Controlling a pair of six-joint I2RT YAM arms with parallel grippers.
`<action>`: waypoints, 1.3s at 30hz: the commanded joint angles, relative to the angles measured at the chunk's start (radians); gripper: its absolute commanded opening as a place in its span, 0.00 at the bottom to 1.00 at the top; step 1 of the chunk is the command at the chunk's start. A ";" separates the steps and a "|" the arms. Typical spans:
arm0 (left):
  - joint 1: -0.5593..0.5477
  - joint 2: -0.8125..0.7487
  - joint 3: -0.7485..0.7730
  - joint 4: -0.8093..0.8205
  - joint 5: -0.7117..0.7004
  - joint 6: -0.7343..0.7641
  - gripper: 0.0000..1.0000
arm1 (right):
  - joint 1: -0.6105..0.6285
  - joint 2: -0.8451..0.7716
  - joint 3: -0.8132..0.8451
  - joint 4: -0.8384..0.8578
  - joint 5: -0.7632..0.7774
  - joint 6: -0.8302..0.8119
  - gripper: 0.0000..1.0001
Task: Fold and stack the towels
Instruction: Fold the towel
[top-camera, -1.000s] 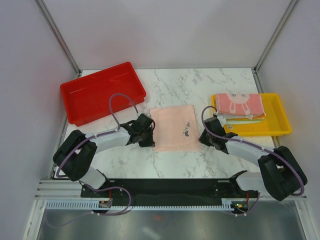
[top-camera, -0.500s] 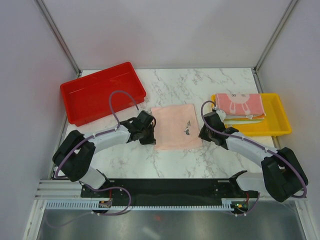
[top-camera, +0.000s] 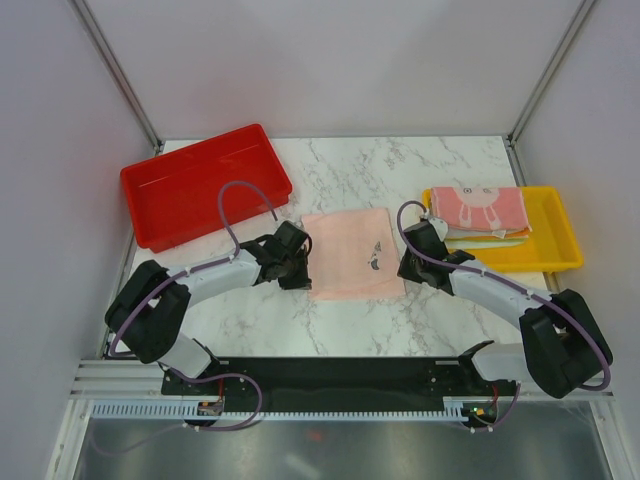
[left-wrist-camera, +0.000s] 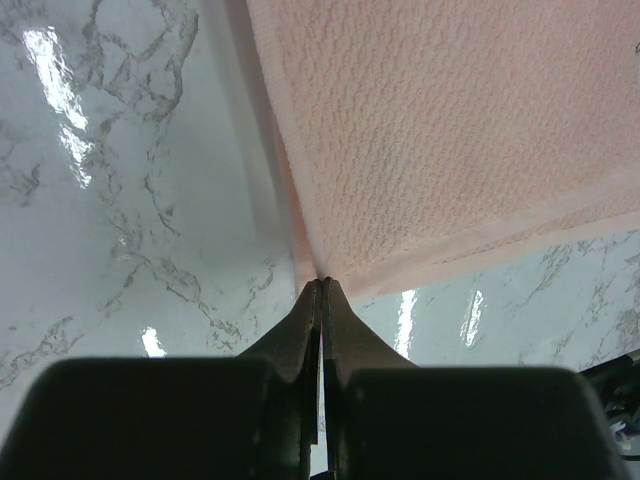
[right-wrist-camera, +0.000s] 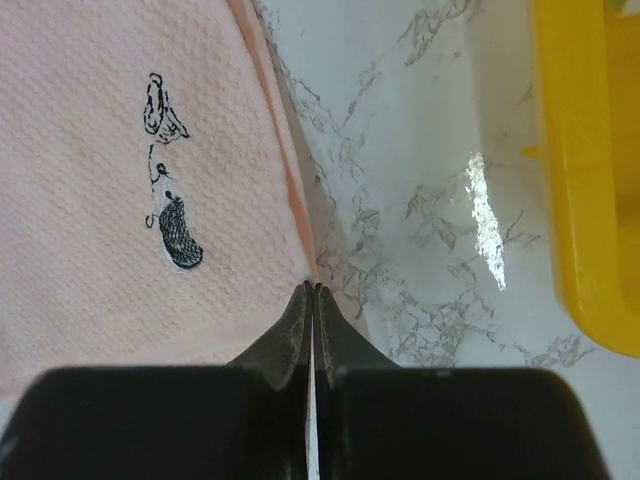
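A peach-pink towel (top-camera: 348, 255) with a small black embroidered figure lies flat in the middle of the marble table. My left gripper (top-camera: 299, 274) is shut on its near-left corner, and in the left wrist view the shut gripper (left-wrist-camera: 322, 282) pinches the corner of the towel (left-wrist-camera: 440, 130). My right gripper (top-camera: 404, 268) is shut on the towel's right edge near the near corner; in the right wrist view the shut gripper (right-wrist-camera: 313, 288) meets the hem of the towel (right-wrist-camera: 120, 150). Folded towels, a pink bunny one (top-camera: 480, 207) on top, are stacked in the yellow tray (top-camera: 556, 258).
A red tray (top-camera: 150, 215) sits at the back left, close behind my left arm. The yellow tray's rim (right-wrist-camera: 585, 170) runs just right of my right gripper. Bare marble shows in front of and behind the flat towel.
My right gripper has stayed shut at the towel's right edge. The left gripper has stayed shut at the near-left corner.
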 joint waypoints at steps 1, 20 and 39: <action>0.003 -0.016 0.036 -0.001 -0.017 -0.002 0.02 | 0.002 0.001 0.035 0.000 0.015 -0.044 0.03; 0.003 -0.011 0.059 -0.015 -0.015 -0.005 0.02 | 0.002 0.061 0.161 -0.086 -0.058 -0.141 0.00; 0.003 -0.057 0.053 -0.075 0.029 0.033 0.02 | 0.003 -0.117 0.192 -0.227 -0.164 -0.136 0.00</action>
